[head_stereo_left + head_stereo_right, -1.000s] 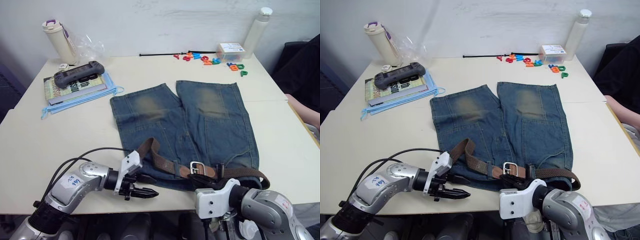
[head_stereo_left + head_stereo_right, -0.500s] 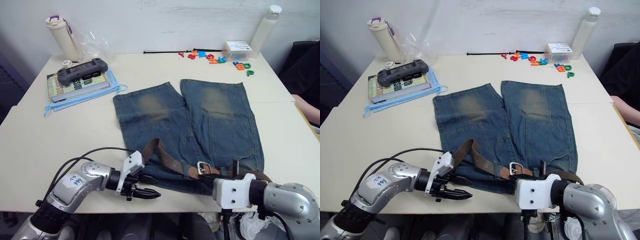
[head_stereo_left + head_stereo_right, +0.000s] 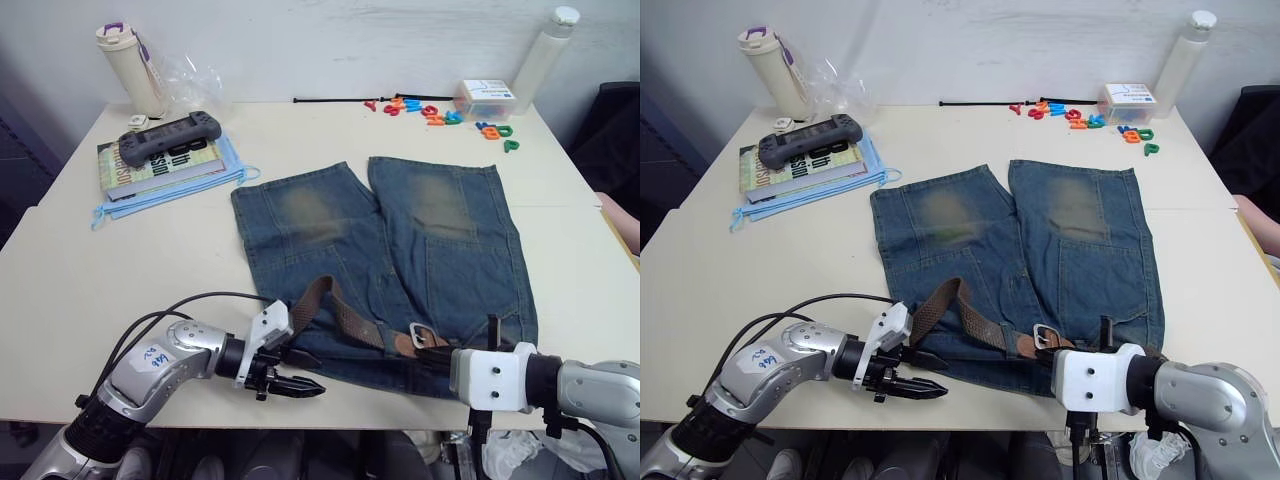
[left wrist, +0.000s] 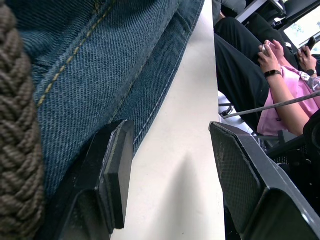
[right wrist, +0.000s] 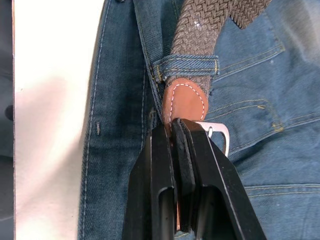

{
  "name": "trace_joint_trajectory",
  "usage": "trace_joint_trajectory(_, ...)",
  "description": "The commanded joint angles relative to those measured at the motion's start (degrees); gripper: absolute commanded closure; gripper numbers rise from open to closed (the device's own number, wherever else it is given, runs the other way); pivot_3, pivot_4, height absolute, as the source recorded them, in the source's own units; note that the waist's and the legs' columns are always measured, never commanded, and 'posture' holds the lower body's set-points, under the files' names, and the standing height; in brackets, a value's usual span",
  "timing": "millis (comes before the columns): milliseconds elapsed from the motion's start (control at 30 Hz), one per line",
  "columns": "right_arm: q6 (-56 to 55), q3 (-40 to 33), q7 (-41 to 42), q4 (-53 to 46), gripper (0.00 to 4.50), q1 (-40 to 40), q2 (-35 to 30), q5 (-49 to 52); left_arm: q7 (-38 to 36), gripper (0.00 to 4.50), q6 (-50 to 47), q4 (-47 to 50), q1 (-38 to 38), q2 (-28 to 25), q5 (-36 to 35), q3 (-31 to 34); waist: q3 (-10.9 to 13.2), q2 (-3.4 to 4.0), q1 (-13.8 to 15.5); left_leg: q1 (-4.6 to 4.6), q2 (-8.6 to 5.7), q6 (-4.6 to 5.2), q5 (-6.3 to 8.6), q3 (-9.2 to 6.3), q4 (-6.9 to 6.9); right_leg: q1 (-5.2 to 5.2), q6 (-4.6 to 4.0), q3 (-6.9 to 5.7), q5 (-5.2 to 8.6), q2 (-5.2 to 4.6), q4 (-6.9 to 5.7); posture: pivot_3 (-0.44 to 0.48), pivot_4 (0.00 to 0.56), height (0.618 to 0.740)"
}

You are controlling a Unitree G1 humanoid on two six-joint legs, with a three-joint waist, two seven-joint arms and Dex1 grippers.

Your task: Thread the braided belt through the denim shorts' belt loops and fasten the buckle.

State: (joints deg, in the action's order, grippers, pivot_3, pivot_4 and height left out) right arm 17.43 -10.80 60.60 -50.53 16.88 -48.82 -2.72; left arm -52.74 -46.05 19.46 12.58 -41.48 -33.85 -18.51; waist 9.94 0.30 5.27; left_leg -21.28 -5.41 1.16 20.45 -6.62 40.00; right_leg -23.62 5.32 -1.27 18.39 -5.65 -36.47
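Note:
The denim shorts (image 3: 400,230) lie flat on the table, waistband toward me. The braided belt (image 3: 340,310) arches over the waistband's left part. Its tan leather end comes out from under a belt loop (image 5: 186,65), with the silver buckle (image 3: 420,333) beside it. My right gripper (image 5: 172,125) is shut on that leather end next to the buckle (image 5: 220,135). My left gripper (image 3: 315,375) is open at the waistband's left corner near the table's front edge. One of its fingers (image 4: 117,185) lies against the denim, the other over bare table.
At the far left are a book with a game controller (image 3: 165,135), a blue face mask (image 3: 175,185) and a cream bottle (image 3: 128,55). Coloured letters (image 3: 440,112), a small box (image 3: 488,98) and a white bottle (image 3: 545,45) sit at the far right. A seated person (image 4: 285,95) is beyond the table.
The head camera has shifted. My right wrist has swung to the right and turned, still shut on the belt end. The left gripper stays open at the same spot.

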Motion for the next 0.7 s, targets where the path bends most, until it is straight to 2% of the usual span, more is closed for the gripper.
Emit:
trace_joint_trajectory(33, 1.5, -1.4, -2.6, -7.0, 4.49, 0.1, -2.0, -4.9, 3.4, 1.70, -3.7, -6.4, -2.1, -2.4, 4.7, 0.4, 0.0, -0.01, 0.0, 0.00, 0.01, 0.00, 0.00, 0.00, 0.00, 0.00, -0.01, 0.00, 0.01, 0.00, 0.01, 0.000, 0.150, 0.659)
trace_joint_trajectory(233, 3.5, 6.5, -6.5, -8.8, 4.49, -4.6, -1.0, -5.6, 3.3, 1.70, -3.5, -6.5, -2.1, -2.6, 4.8, 0.5, 0.0, -0.04, -0.4, 0.03, 0.03, 0.05, 0.03, 0.04, -0.03, 0.01, -0.09, -0.02, 0.01, 0.00, 0.02, 0.000, 0.150, 0.659)
trace_joint_trajectory(367, 2.5, 16.2, -8.3, -9.5, 4.49, -9.5, -0.4, -12.1, 3.4, 1.70, -3.6, -6.5, -2.0, -2.3, 4.8, 0.6, 0.0, -0.08, -0.8, 0.07, 0.10, -0.01, -0.04, 0.03, -0.09, 0.02, -0.24, -0.12, -0.05, 0.02, 0.02, 0.000, 0.150, 0.659)
trace_joint_trajectory(467, 1.5, 20.6, -8.3, -9.5, 4.49, -13.0, -0.9, -18.2, 3.3, 1.70, -3.6, -6.8, -1.7, -2.0, 5.0, 0.5, 0.1, -0.04, -0.9, 0.09, 0.13, -0.07, -0.14, 0.04, -0.11, 0.01, -0.31, -0.14, -0.12, 0.03, 0.02, 0.000, 0.150, 0.659)
trace_joint_trajectory(700, -8.3, 21.1, -9.1, -3.7, 4.49, -23.6, -2.5, -25.2, 3.3, 1.70, -3.8, -7.4, -0.8, -1.4, 5.1, -0.2, 0.1, -0.01, -1.0, 0.10, 0.13, -0.17, -0.32, 0.02, -0.17, -0.01, -0.31, -0.18, -0.26, 0.06, 0.02, 0.000, 0.150, 0.659)
